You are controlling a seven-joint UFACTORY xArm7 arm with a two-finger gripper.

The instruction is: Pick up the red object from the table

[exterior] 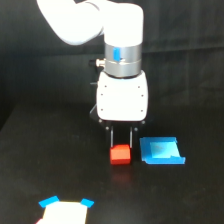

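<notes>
On the wide black table (30, 165), the small red block (120, 154) sits just beside a flat blue piece (161, 151). Right above it hangs the white arm's gripper (121, 138), its two thin dark fingers (112, 137) set narrow at the block's top edges.

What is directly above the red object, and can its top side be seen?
The gripper hangs right above the red object, its dark fingers reaching the block's top edge. The front face shows; the top is partly hidden, so contact cannot be confirmed.
</notes>
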